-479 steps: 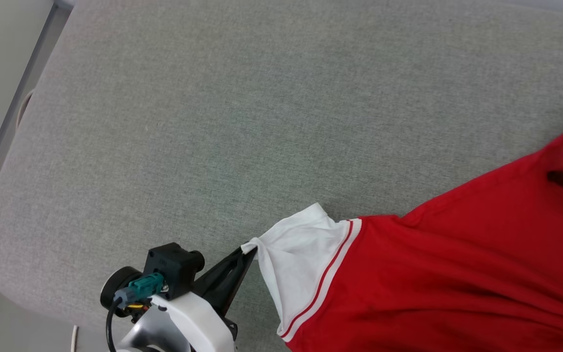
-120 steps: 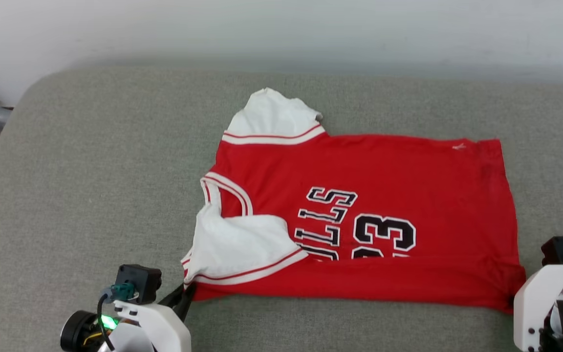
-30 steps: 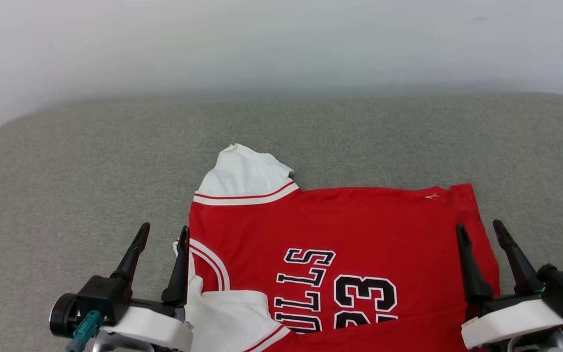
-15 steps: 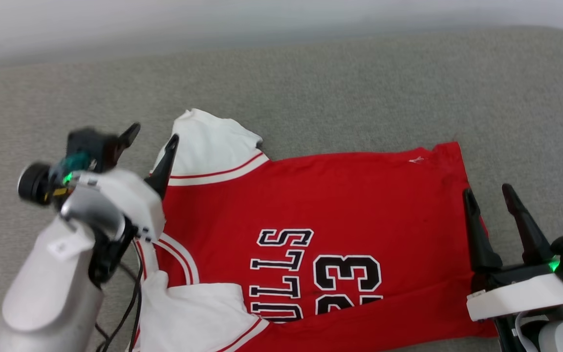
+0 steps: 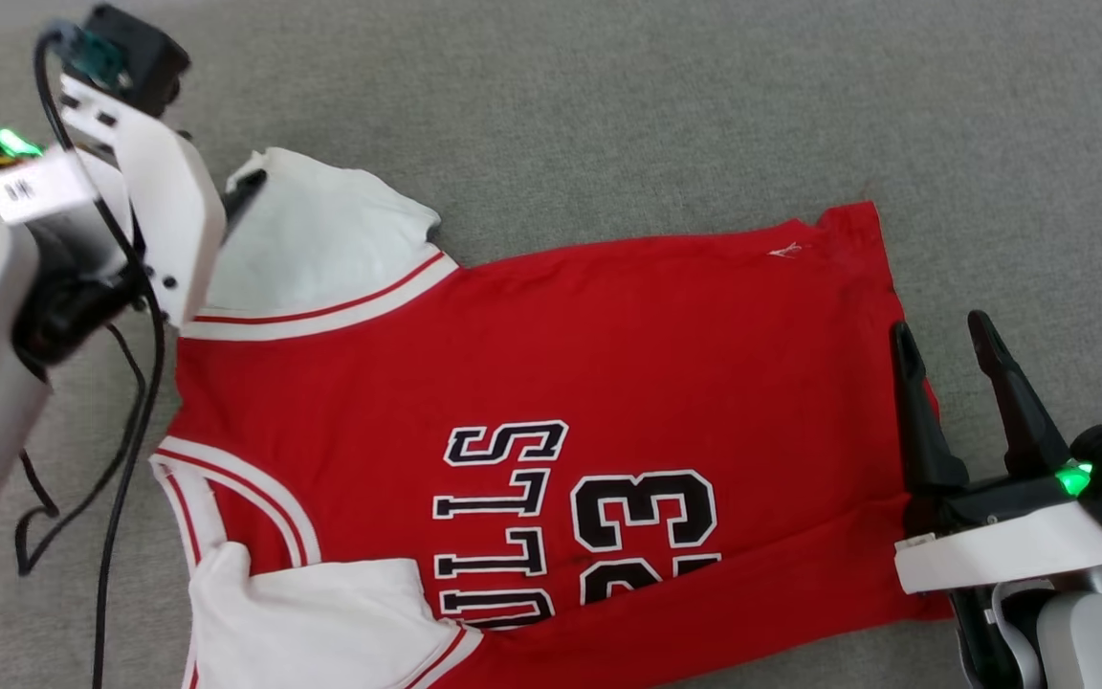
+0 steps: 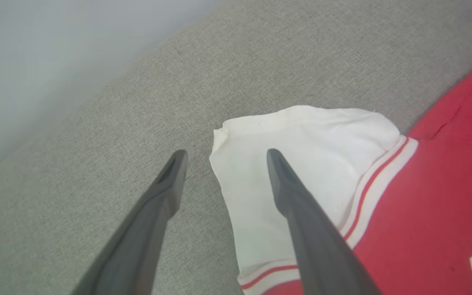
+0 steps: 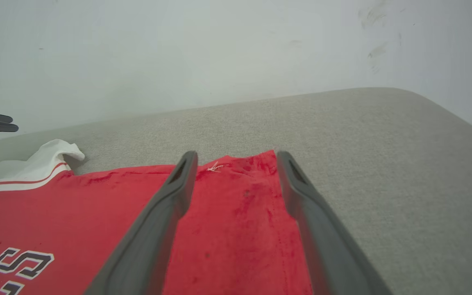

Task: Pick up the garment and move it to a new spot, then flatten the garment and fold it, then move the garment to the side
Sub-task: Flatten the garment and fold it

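Note:
The garment [image 5: 532, 344], a red jersey with black "BULLS 23" lettering, lies front up on the grey cushion. Its far white sleeve [image 5: 321, 239] is spread out; the near white sleeve [image 5: 321, 622] is folded onto the chest, and a red fold covers the bottom of the numbers. My left gripper [image 6: 224, 153] is open at the far sleeve's [image 6: 309, 164] corner, one finger above the white cloth and one above the cushion. In the head view its white wrist [image 5: 154, 201] hides most of the fingers. My right gripper [image 5: 943, 335] stands open over the hem edge [image 7: 240, 192], holding nothing.
The grey upholstered surface [image 5: 608, 96] stretches wide around the garment. A pale wall [image 7: 178, 49] rises behind it, and the cushion's rounded right end [image 7: 445, 119] shows in the right wrist view. Black cables [image 5: 121, 459] hang from my left arm.
The head camera has tilted down, shifting the whole picture. My left arm has reached forward from beside the collar to the far white sleeve. The right gripper has stayed by the hem; both are now open.

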